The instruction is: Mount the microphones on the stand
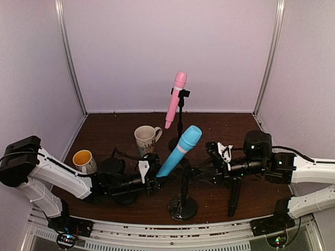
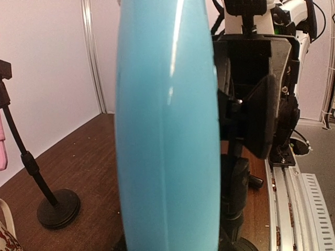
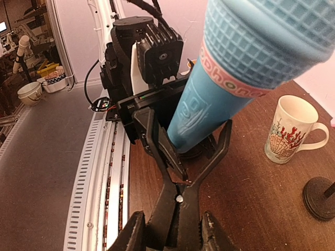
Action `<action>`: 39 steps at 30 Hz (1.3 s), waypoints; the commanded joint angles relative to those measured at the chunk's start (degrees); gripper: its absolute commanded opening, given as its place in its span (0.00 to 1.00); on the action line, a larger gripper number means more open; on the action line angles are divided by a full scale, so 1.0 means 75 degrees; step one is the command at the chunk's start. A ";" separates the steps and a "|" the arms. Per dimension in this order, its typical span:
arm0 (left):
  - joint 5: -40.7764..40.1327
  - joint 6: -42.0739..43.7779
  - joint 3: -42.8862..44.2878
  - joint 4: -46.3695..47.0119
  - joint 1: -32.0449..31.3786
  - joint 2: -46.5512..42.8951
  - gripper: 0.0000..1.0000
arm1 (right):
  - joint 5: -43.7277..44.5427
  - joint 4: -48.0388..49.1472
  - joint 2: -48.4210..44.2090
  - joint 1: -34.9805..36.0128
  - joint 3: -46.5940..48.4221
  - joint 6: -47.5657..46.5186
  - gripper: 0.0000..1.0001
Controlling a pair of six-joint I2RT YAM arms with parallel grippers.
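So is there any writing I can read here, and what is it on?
"ophon": part of a word on the pink band of the light blue microphone; the rest curves out of view.
Raised design on its handle: too unclear to read.
White mug: drawings only, no words visible.
Pink microphone: nothing legible.

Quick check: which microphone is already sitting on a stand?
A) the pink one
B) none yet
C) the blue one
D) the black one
A: the pink microphone sits clipped on the far stand, while the blue microphone is held in the left pincer at the clip that the right pincer squeezes, and the black microphone lies on the table.
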 commanded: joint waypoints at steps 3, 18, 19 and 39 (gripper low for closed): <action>0.0160 0.0276 0.0373 0.0458 -0.0160 0.0183 0.00 | 0.0119 0.0050 0.0033 0.0050 0.0083 0.0271 0.09; -0.0345 0.0805 0.0560 -0.0179 -0.0401 0.0365 0.00 | 0.0172 0.0060 0.0185 0.0056 0.0234 0.0429 0.09; -0.0376 0.0816 0.0560 -0.0198 -0.0401 0.0387 0.00 | 0.0190 0.0074 0.0175 0.0061 0.0230 0.0442 0.09; -0.0804 0.1257 0.0604 -0.0651 -0.0553 0.0312 0.00 | 0.0502 0.0189 0.0537 0.0054 0.0344 0.0668 0.12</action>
